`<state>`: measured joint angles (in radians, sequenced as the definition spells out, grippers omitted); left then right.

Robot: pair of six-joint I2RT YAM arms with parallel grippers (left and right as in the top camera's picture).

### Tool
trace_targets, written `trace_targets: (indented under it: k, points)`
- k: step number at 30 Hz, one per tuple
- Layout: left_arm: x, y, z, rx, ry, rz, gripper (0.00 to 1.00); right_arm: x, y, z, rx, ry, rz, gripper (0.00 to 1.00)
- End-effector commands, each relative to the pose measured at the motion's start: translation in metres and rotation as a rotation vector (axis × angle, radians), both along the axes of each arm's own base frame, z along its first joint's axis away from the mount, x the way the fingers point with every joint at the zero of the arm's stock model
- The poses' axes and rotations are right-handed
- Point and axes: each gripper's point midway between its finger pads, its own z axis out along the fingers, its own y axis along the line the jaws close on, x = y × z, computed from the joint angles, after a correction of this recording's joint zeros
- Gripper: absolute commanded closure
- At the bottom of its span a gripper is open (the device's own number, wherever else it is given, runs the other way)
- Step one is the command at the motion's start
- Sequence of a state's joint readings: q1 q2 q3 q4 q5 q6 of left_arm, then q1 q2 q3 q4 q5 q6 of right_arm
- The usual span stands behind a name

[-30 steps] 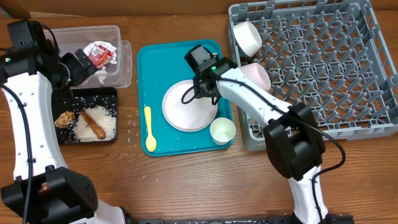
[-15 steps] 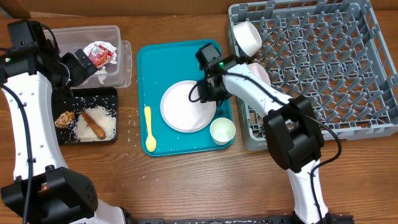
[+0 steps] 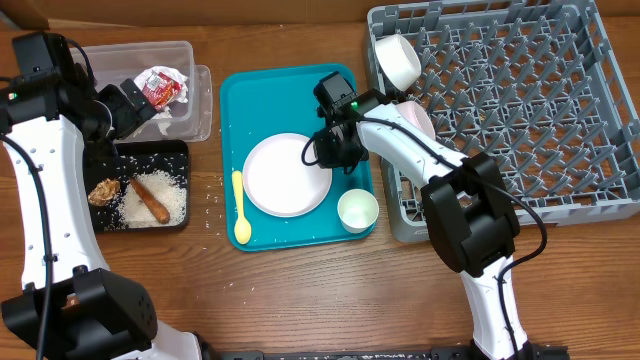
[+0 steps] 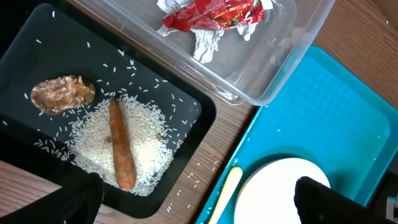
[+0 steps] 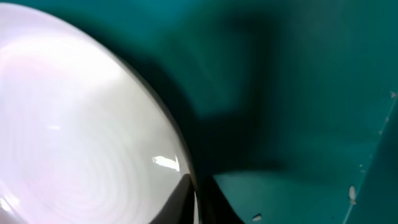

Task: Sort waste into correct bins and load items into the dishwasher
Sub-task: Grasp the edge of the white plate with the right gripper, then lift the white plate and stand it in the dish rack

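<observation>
Since the earlier frame: plate [image 3: 285, 178] has slid left on the teal tray [image 3: 250, 90], and the right gripper [image 3: 333, 152] has dropped to its right rim and closed. Left side: left gripper [image 4: 205, 200] spread wide and empty, parked above the bins, probably waiting. Lump [image 3: 103, 191], sausage [image 3: 150, 199] and rice [image 3: 175, 205] lie in the black tray [image 3: 182, 148]; paper [image 3: 160, 88] sits in the tub [image 3: 203, 115], so the waste looks sorted. Spoon [image 3: 240, 207] lies just left of the plate, cup [image 3: 358, 211] at its lower right. Right jaws look pinched on the rim, likely to lift the plate towards the rack [image 3: 520, 100], which holds two bowls [image 3: 397, 60]. Hard to read: right wrist view is blurred and too close to confirm the grip; a second bowl [image 3: 418, 122] is half hidden by the arm.
</observation>
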<state>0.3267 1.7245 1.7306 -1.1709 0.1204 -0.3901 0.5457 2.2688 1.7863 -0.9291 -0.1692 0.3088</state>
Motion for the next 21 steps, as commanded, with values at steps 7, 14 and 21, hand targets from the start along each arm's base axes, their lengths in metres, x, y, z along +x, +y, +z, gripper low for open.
trace_targets:
  k: [7, 14, 21]
  points:
    - [0.004, -0.004, 0.007, -0.002, -0.023, -0.012, 0.00, 0.002, 0.006, -0.001, 0.018, 0.003, 0.000, 0.96]
    - [0.004, -0.004, 0.007, -0.002, -0.023, -0.012, 0.00, 0.044, -0.021, 0.083, 0.058, -0.163, -0.082, 0.96]
    - [0.004, -0.004, 0.007, -0.002, -0.023, -0.012, 0.00, 0.061, -0.056, 0.188, 0.033, -0.391, -0.135, 0.96]
